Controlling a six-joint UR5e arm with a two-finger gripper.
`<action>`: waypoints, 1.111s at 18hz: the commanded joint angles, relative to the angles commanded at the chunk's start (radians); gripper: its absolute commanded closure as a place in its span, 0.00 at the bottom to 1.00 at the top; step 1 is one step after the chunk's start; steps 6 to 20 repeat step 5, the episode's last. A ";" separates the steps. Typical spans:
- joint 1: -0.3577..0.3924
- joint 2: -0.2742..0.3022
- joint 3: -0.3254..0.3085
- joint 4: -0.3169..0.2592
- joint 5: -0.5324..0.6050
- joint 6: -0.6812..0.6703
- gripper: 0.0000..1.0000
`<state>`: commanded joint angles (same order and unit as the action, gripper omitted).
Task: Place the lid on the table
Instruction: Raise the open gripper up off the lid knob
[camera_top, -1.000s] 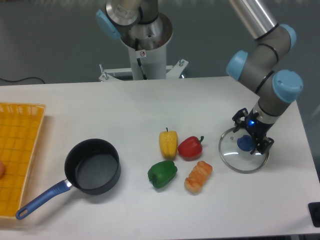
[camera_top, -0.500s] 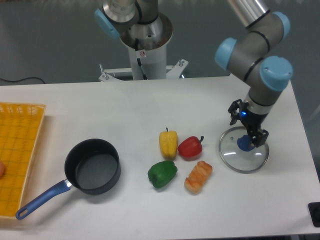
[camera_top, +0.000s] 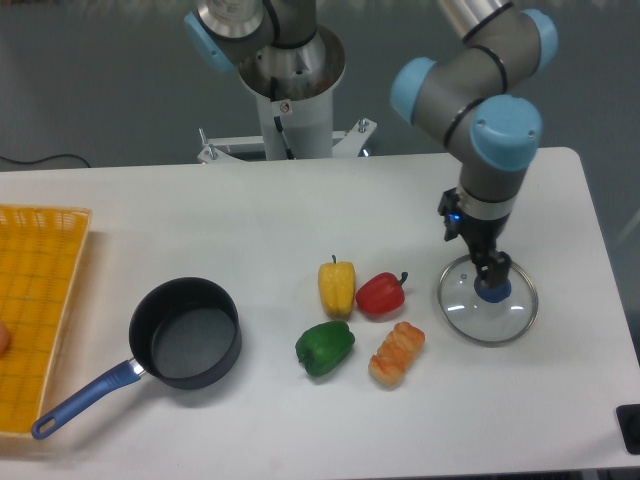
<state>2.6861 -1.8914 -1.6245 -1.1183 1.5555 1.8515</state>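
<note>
The round clear glass lid with silver rim and blue knob (camera_top: 487, 301) is seen lying flat on the large white bench (camera_top: 300, 210), right of the red pepper (camera_top: 380, 294) and the orange bread roll (camera_top: 396, 353). The two-finger gripper (camera_top: 488, 268) is positioned directly above the knob, at or just over it. Whether the fingers are open or closed cannot be determined. The black saucepan with blue handle (camera_top: 186, 333) stands well apart, at the left.

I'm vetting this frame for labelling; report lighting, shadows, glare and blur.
Fixed camera view: even, diffuse light; soft faint shadows under the saucepan and peppers; no strong glare on the lid, whose glass shows the white table through it; gripper and lid reasonably sharp, no obvious motion blur.
</note>
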 joint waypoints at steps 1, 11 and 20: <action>-0.008 -0.002 0.002 0.000 0.002 -0.005 0.00; -0.015 -0.008 0.003 0.002 0.006 -0.075 0.00; -0.015 -0.008 0.003 0.002 0.006 -0.075 0.00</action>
